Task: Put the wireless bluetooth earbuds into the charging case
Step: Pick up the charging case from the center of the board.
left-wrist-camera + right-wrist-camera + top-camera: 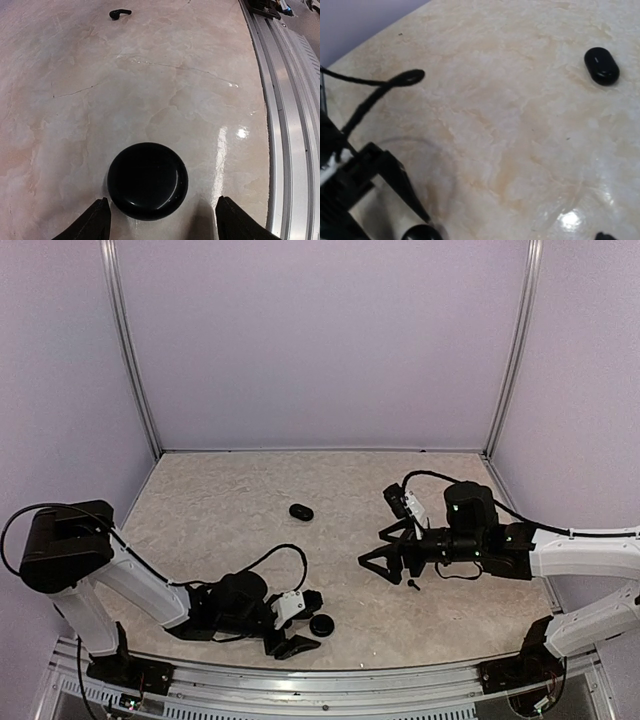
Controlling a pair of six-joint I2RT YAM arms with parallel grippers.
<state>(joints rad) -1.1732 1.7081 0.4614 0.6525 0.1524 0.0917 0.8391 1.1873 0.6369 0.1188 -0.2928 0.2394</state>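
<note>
One earbud (414,585) lies on the table just below my right gripper (373,564), which stands open and empty; the same bud (119,13) shows far off in the left wrist view. The charging case (301,511), a black oval pebble with a small pale mark (601,65), sits alone mid-table. A round glossy black puck (148,180) lies between the fingers of my left gripper (162,207), open, left finger (97,220) close beside it, right finger (235,220) well apart. I cannot tell whether the puck (321,625) belongs to the case.
The metal rail (292,110) along the table's near edge runs close to the left gripper's right side. Lilac walls close the table at the back and sides. The left arm's black cable (380,87) loops over the table near the puck.
</note>
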